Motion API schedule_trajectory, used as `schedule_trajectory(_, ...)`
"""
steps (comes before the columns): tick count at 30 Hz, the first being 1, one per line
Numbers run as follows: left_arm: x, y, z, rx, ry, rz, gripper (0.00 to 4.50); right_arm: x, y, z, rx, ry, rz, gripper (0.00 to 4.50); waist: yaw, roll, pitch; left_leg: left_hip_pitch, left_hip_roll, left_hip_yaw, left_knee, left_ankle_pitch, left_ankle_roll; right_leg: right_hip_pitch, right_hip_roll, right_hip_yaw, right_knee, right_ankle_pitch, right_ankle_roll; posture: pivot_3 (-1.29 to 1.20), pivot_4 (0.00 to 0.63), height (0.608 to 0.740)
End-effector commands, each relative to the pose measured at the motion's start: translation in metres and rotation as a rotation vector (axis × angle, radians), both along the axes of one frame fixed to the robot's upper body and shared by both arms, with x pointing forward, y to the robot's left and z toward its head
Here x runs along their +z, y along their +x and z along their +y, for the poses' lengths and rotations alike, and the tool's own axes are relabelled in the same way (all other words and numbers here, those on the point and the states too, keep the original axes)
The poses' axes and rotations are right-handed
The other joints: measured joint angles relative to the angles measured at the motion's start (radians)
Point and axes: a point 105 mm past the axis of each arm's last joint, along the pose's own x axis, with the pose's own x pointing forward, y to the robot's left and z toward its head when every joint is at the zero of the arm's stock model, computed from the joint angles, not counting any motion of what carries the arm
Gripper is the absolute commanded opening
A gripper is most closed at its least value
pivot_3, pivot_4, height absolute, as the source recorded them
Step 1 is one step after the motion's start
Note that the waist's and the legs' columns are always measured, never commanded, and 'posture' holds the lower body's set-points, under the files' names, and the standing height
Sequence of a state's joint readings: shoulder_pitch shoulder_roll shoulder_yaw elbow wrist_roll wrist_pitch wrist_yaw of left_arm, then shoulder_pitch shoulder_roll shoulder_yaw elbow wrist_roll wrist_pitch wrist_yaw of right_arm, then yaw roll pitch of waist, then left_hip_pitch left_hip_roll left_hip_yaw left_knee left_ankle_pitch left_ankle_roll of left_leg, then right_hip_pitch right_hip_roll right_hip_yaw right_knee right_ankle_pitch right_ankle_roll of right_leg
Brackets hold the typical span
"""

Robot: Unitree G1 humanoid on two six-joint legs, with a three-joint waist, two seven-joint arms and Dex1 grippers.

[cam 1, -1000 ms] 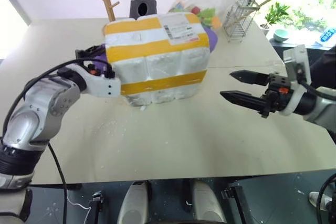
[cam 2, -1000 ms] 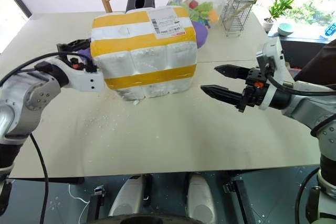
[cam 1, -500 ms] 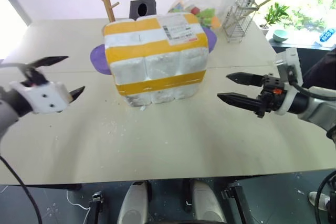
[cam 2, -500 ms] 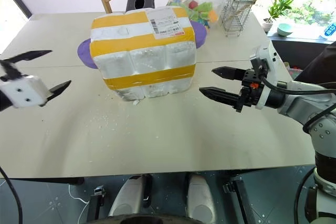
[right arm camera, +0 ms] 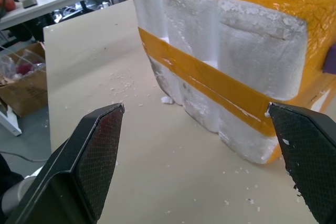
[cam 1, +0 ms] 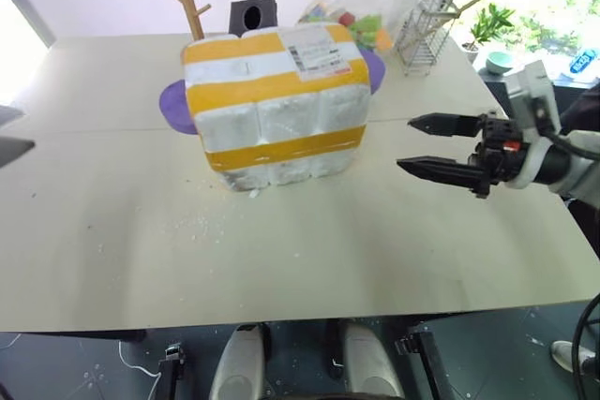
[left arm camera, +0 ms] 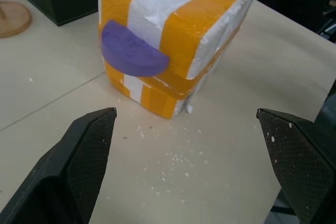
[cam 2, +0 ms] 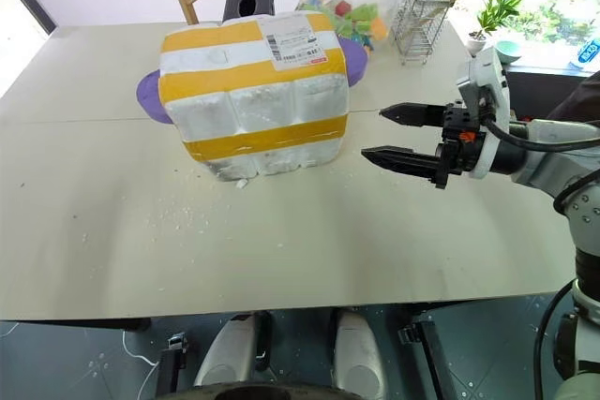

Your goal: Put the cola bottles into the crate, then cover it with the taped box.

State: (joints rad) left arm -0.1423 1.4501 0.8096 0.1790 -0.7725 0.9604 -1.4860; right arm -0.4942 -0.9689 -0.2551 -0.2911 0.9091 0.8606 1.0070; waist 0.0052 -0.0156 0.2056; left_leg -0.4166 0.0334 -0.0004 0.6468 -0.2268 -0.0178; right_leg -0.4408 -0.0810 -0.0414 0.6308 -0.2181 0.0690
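Taped box on the table, both grippers spread and clear of it.

The taped box (cam 1: 275,105) stands to the left of the right gripper (cam 1: 420,144), whose fingers gape empty, pointing at its side. The left gripper (left arm camera: 184,156), jaws equally wide, faces the opposite side, where a purple handle (left arm camera: 131,53) pokes out.

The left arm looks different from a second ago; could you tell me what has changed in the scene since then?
The left gripper, which was against the left side of the taped box a second ago, has drawn back toward the robot's left, its fingers open and empty. The right gripper barely moved, open, apart from the box. The taped box, the purple handles on its sides and the foam crumbs stayed put.
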Motion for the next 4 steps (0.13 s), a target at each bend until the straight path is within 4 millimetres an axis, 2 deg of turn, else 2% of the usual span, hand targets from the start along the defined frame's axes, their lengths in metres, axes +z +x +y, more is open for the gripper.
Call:
schedule_trajectory(1, 0.0191, -0.0004, -0.0021, -0.011, -0.008, -0.056, 4.46, 0.0142, -0.0067, 0.0013, 0.028, -0.008, -0.055, 4.5, -0.001, 0.0, 0.0, 0.0, 0.0, 0.0, 0.0, 0.0, 0.0, 0.0, 0.0, 0.0, 0.0, 0.0, -0.001, 0.0, 0.15, 0.74)
schedule_trajectory(4, 0.02, 0.0023, -0.0041, -0.019, 0.015, -0.067, 4.46, 0.0146, -0.0082, 0.0017, 0.036, -0.005, -0.055, 4.5, -0.001, 0.0, 0.0, -0.002, 0.0, 0.001, 0.0, 0.0, 0.0, -0.001, 0.0, 0.0, 0.0, 0.001, -0.001, 0.0, 0.15, 0.74)
